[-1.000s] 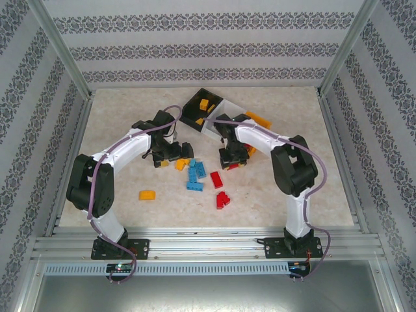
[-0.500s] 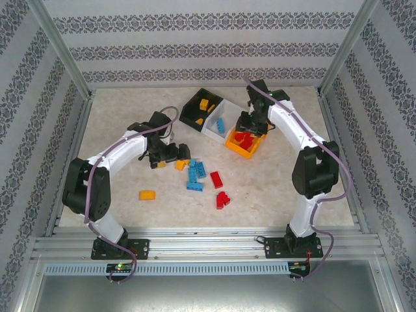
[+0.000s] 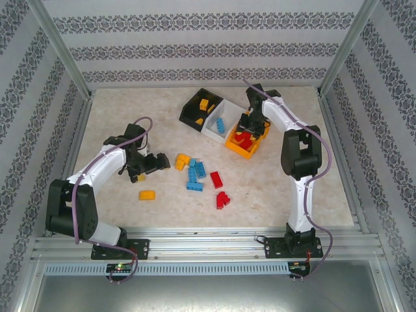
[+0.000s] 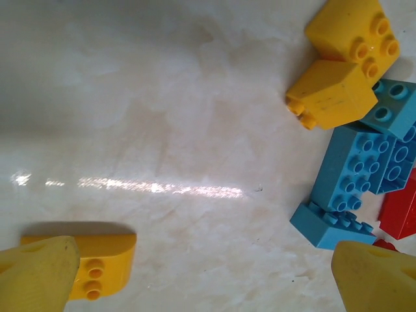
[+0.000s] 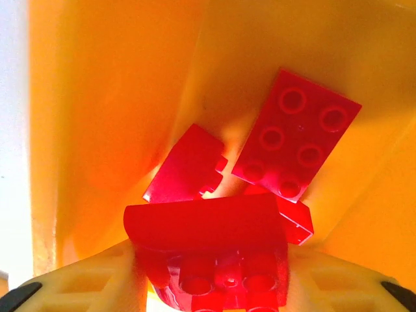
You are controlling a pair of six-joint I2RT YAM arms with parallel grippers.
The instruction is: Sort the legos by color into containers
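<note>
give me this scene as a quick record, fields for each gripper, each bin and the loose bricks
left gripper: open, empty, low over table
right gripper: opening around red brick, over orange bin
black bin: yellow bricks
white bin: blue brick
orange bin: red bricks
loose on table: yellows, blues, reds
</note>
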